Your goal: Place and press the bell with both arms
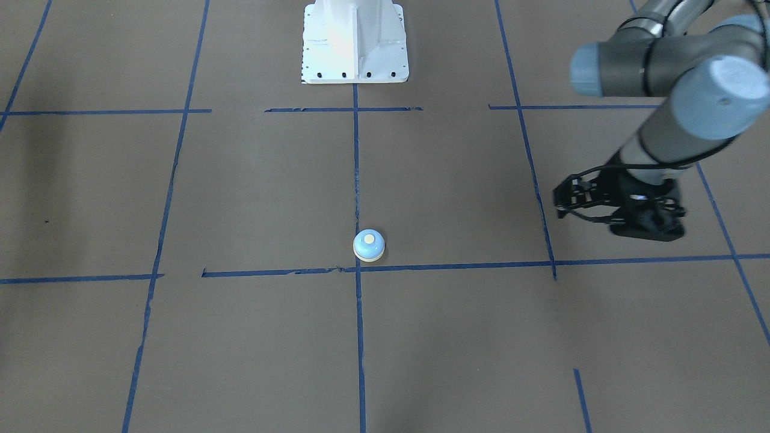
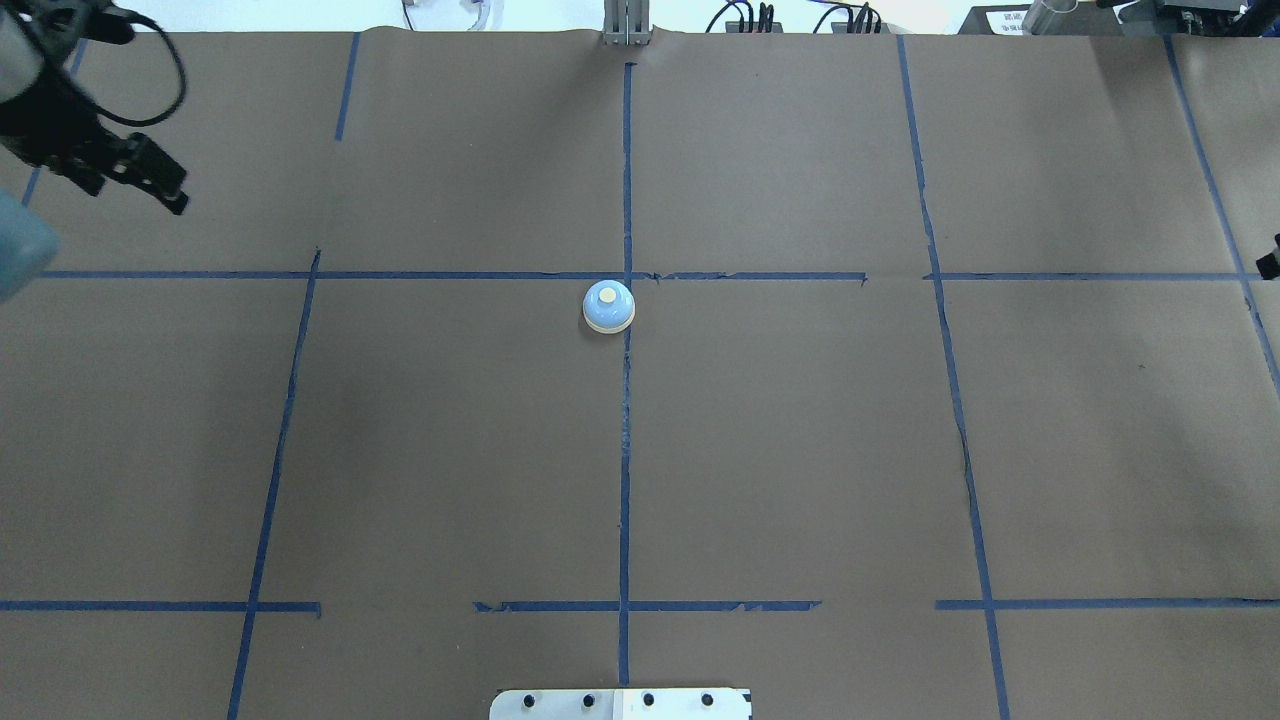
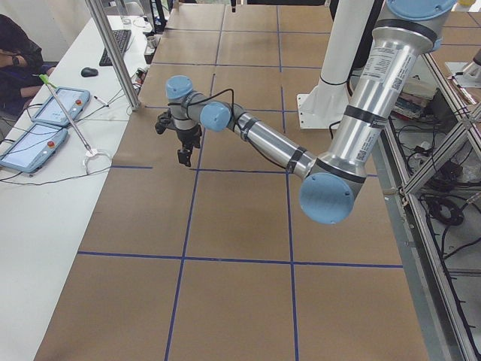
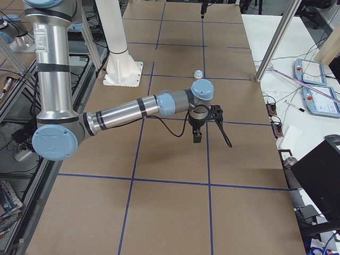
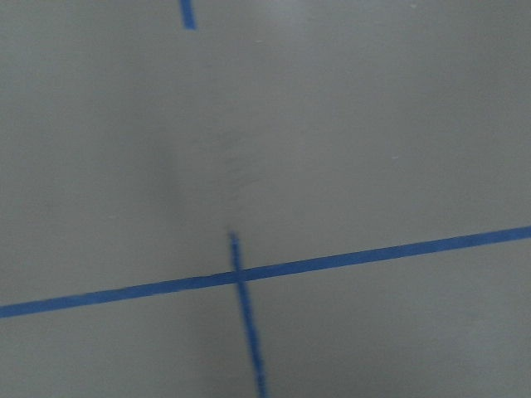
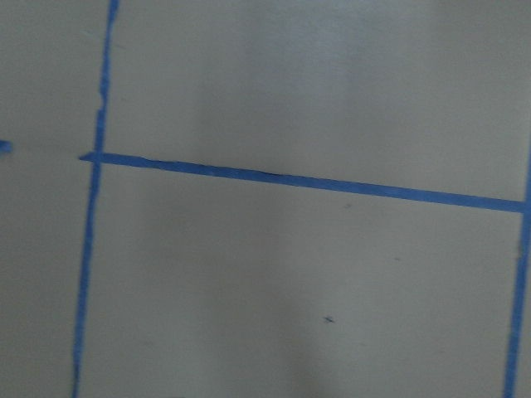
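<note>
The small light-blue bell [image 1: 369,245] with a cream button stands upright on the brown table, by the centre tape line. It also shows in the overhead view [image 2: 609,306] and far off in the exterior right view [image 4: 197,74]. My left gripper [image 1: 559,202] hovers far to the bell's side, near the table's far left [image 2: 172,192], and its fingers are wide open and empty. My right gripper [image 4: 197,137] hangs over the table's right end. Only a sliver of it shows at the overhead view's edge [image 2: 1270,262], so I cannot tell how far open it is, but it is empty. Both wrist views show only bare paper and tape.
The table is brown paper with a grid of blue tape lines [image 2: 625,450]. The white pedestal base [image 1: 355,42] stands at the robot's edge. Tablets [image 3: 34,135] and an operator are on a side desk beyond the far edge.
</note>
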